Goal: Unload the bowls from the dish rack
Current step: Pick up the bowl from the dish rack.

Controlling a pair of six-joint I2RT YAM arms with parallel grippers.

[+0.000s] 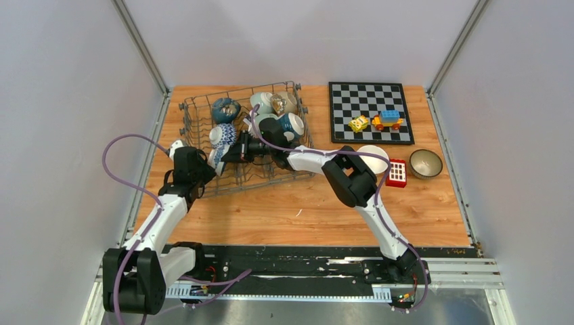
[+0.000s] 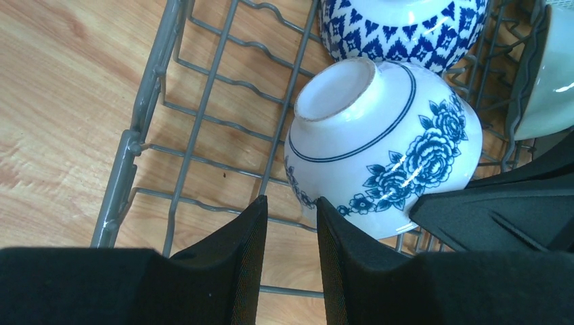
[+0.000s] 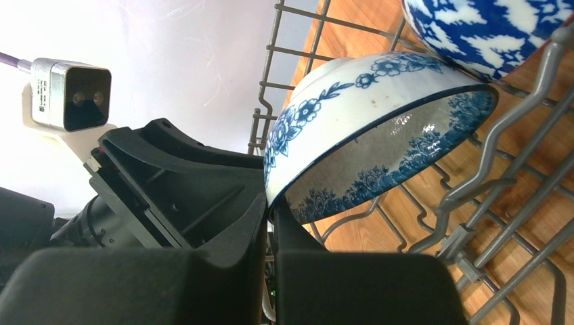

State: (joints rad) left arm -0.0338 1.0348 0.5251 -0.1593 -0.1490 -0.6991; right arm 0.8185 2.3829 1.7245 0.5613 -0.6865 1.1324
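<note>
— Where are the bowls (image 1: 225,108) found?
— In the dish rack (image 1: 196,125), at the table's (image 1: 304,210) upper left; a floral bowl (image 2: 399,135) is seen tipped on its wires.
— And the jaws?
— The right gripper's (image 3: 271,227) jaws are clenched on that bowl's rim; the left gripper's (image 2: 291,223) jaws are seen parted just beside it, grasping nothing.
</note>
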